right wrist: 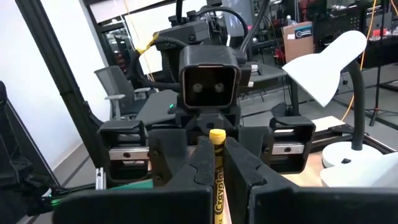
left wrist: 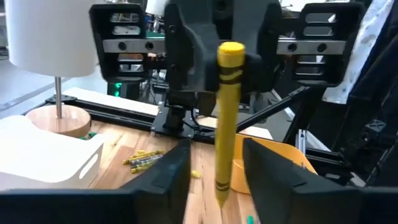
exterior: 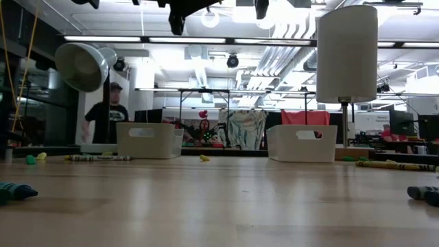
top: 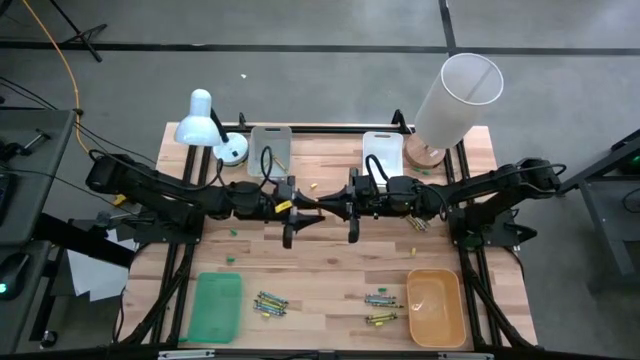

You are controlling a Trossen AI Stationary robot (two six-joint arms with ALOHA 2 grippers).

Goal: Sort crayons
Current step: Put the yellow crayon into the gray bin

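One yellow crayon (right wrist: 217, 180) (upright, tip down) | right gripper (right wrist: 216, 163) clamps it | left gripper (left wrist: 214, 163) open

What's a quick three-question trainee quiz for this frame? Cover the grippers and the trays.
1. True or false: the left gripper is clamped shut on the yellow crayon.
2. Which gripper holds that crayon? A: the left gripper. B: the right gripper. C: neither; it lies on the table.
3. Fill in: seen from above, the loose crayons lie between the green tray and the ___ tray.

Key
1. False. Its fingers stand apart, one on each side of the crayon.
2. B. The right gripper's fingers are closed on the crayon above mid-table.
3. Orange: the orange tray.
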